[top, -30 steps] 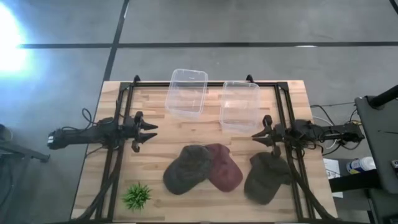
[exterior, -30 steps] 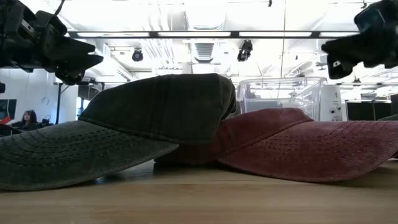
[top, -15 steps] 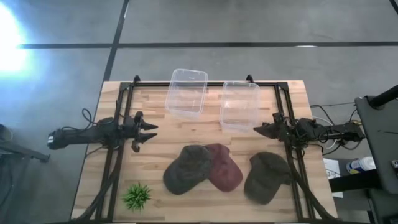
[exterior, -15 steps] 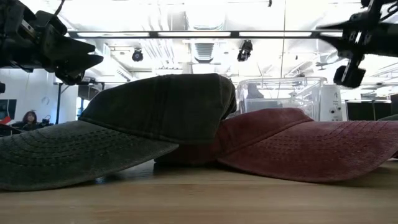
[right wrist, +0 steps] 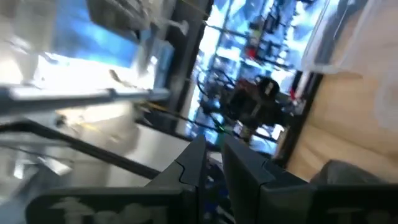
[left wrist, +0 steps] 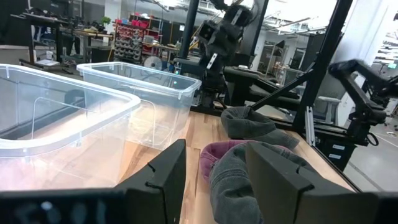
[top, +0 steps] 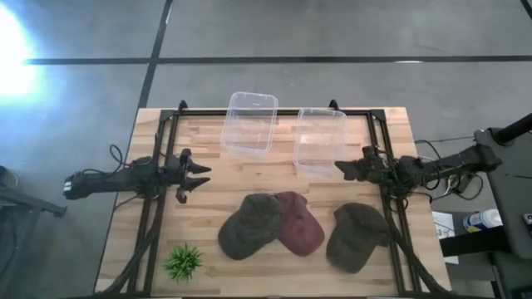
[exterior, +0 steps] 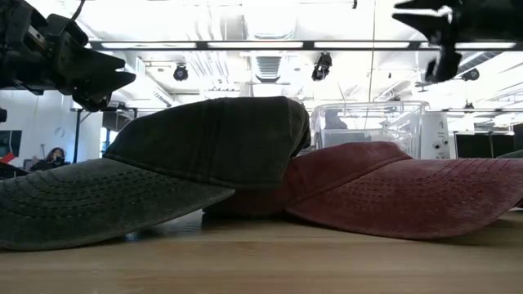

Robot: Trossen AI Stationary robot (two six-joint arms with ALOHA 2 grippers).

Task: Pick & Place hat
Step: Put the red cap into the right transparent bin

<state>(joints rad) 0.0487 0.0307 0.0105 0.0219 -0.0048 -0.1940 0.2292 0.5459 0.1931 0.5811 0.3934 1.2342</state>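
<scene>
Three caps lie on the wooden table near its near edge: a dark grey one point(top: 249, 224) point(exterior: 204, 155), a maroon one point(top: 300, 223) point(exterior: 392, 188) partly under it, and an olive-brown one point(top: 357, 236) to the right. My left gripper point(top: 202, 176) point(left wrist: 214, 168) hovers open at the table's left, pointing at the caps. My right gripper point(top: 339, 169) point(exterior: 425, 33) point(right wrist: 214, 149) hangs in the air beyond the olive-brown cap, next to the right bin. Its fingers stand close together with only a narrow slit between them, and it holds nothing.
Two clear plastic bins point(top: 249, 123) point(top: 322, 141) stand side by side at the far edge. A small green plant point(top: 183, 262) sits at the near left corner. A black frame point(top: 378, 141) runs around the table. Bare wood lies between the left gripper and the caps.
My right gripper has risen and drawn a little toward the far edge and the right bin, rolling about its own axis as it went. The caps, the bins and my left arm have stayed put.
</scene>
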